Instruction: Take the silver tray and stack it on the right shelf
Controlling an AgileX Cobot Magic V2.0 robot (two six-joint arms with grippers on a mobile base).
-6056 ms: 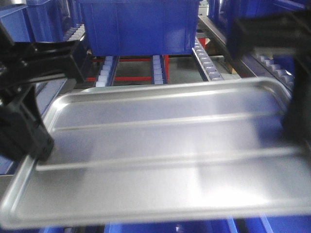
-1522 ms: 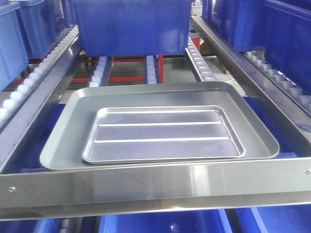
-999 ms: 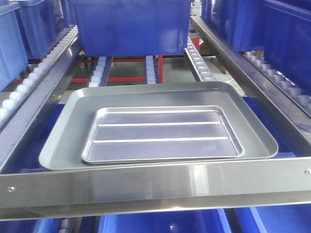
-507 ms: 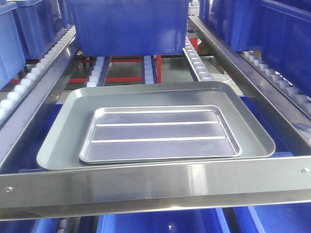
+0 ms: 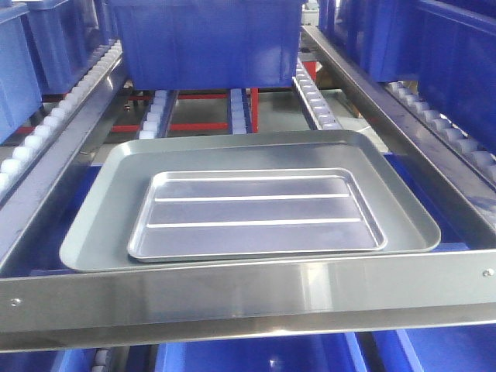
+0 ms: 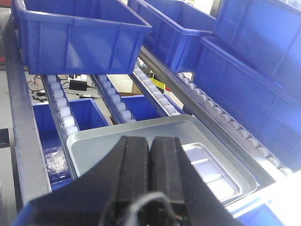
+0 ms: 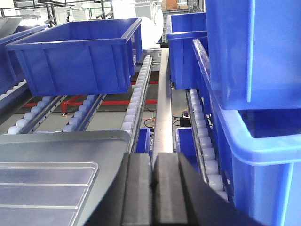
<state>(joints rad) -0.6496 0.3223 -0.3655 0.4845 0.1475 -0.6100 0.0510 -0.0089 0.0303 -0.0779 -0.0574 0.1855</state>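
On the right shelf [image 5: 248, 291], just behind its broad polished front bar, the silver tray [image 5: 256, 213] lies flat inside the larger dull grey tray [image 5: 101, 225], nested toward that tray's front edge and clear of its rim on the left, right and far sides. Its long axis runs left to right, parallel to the front bar, and its two raised ridges run the same way; the short sides face the roller rails [image 5: 46, 136] on either flank. A blue bin [image 5: 205, 43] sits further up the slope, well apart from both trays.

Both arms are off the tray. The left gripper [image 6: 150, 150] shows its black fingers pressed together with nothing between them, and the tray lies ahead and to its right. The right gripper [image 7: 153, 174] is likewise closed and empty, with the tray ahead and to its left, its ridged floor filling the lower left of that wrist view. Neither arm looks clearly nearer; the tray lies between them.

Judging by how things lie, the stacking appears done, with nothing left but to stay clear.
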